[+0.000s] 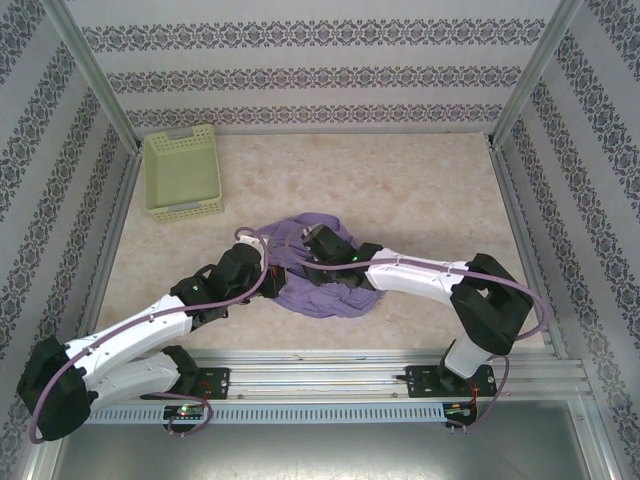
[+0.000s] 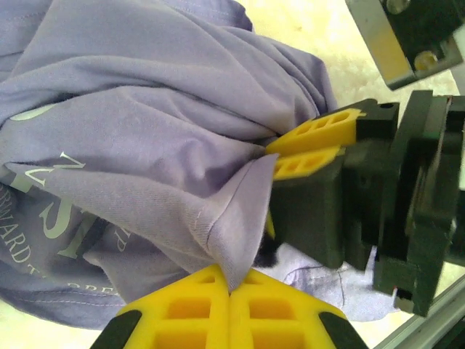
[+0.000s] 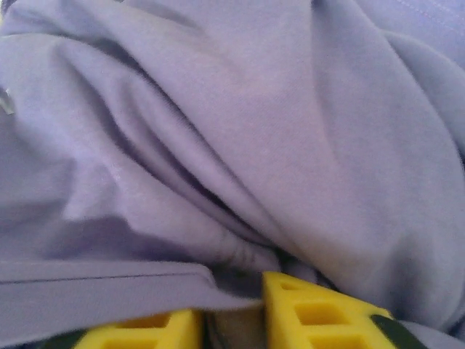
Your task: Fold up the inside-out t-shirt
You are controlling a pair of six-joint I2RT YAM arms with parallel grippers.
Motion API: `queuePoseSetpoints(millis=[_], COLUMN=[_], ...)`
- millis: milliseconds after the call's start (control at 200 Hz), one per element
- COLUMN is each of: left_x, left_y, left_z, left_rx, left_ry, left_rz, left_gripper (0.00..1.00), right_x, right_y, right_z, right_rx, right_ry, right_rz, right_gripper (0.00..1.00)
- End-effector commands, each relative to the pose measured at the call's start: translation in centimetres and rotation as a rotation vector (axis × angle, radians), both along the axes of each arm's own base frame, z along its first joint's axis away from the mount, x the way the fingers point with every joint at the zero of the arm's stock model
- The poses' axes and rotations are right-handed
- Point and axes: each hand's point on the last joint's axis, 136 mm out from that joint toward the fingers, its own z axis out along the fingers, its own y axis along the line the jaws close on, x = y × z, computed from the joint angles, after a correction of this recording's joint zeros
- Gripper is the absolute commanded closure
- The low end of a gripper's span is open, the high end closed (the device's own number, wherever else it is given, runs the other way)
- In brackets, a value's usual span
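The inside-out t-shirt [image 1: 335,292] lies crumpled in a lavender heap at the middle of the table, between the two arms. White lettering [image 2: 51,211] shows on one face in the left wrist view. My left gripper [image 2: 231,287] is shut on a raised fold of the shirt [image 2: 145,131], at the heap's left side [image 1: 272,272]. My right gripper [image 1: 318,262] is down in the heap's top; its yellow fingers [image 2: 312,127] stand close together with cloth running in between them. In the right wrist view bunched fabric [image 3: 240,145] fills the narrow gap of the right gripper [image 3: 232,305].
A pale green basket [image 1: 182,172] stands at the back left of the table [image 1: 420,190]. Patterned walls and metal posts ring the table on three sides. A metal rail [image 1: 330,375] carries the arm bases along the near edge.
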Motion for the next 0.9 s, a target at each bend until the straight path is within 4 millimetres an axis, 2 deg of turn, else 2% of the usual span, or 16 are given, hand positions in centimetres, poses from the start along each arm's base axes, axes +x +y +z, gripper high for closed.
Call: queuePoseSetpoints(millis=[0, 60, 130, 210, 290, 340, 400, 485, 550, 590, 654, 759, 839, 899], left_x=[0.3, 0.8, 1.6, 3.5, 5.8, 6.9, 7.2, 7.2, 7.0, 7.2, 7.7, 9.3, 9.3, 8.7], left_y=[-0.2, 0.1, 0.6, 1.0, 1.7, 2.0, 1.9, 1.8, 1.2, 0.9, 0.3, -0.5, -0.5, -0.9], left_z=[1.9, 2.6, 3.8, 6.5, 10.8, 14.4, 18.9, 24.0, 25.7, 25.6, 23.7, 16.9, 11.7, 9.0], left_rx=[0.008, 0.034, 0.082, 0.138, 0.189, 0.205, 0.177, 0.109, 0.079, 0.081, 0.117, 0.253, 0.328, 0.314], left_ry=[-0.063, -0.082, -0.113, -0.168, -0.242, -0.301, -0.394, -0.519, -0.563, -0.562, -0.52, -0.351, -0.214, -0.144], left_rz=[-0.013, -0.004, 0.007, 0.014, 0.032, 0.058, 0.062, 0.067, 0.04, 0.025, 0.0, -0.025, -0.043, -0.055], left_gripper=[1.0, 1.0, 1.0, 1.0, 1.0, 1.0, 1.0, 1.0, 1.0, 1.0, 1.0, 1.0, 1.0, 0.96], right_x=[1.4, 1.7, 1.9, 1.9, 1.6, 1.1, 0.2, -1.2, -2.0, -2.3, -2.3, -1.5, -0.7, 0.1], right_y=[-0.9, -1.5, -2.6, -4.6, -6.6, -8.0, -9.4, -10.6, -11.0, -11.1, -11.1, -11.5, -11.9, -12.2], right_z=[2.6, 4.6, 7.5, 11.6, 16.8, 20.1, 23.5, 26.7, 27.7, 27.6, 26.5, 23.0, 20.4, 18.9], right_rx=[-0.002, 0.013, 0.025, 0.047, 0.101, 0.143, 0.207, 0.305, 0.361, 0.374, 0.369, 0.296, 0.236, 0.198], right_ry=[-0.072, -0.119, -0.186, -0.268, -0.361, -0.411, -0.457, -0.488, -0.486, -0.476, -0.449, -0.399, -0.369, -0.343], right_rz=[-0.043, -0.059, -0.085, -0.135, -0.192, -0.225, -0.254, -0.269, -0.273, -0.277, -0.291, -0.364, -0.408, -0.434], right_gripper=[0.91, 1.0, 1.0, 1.0, 1.0, 1.0, 1.0, 1.0, 1.0, 1.0, 1.0, 1.0, 1.0, 1.0])
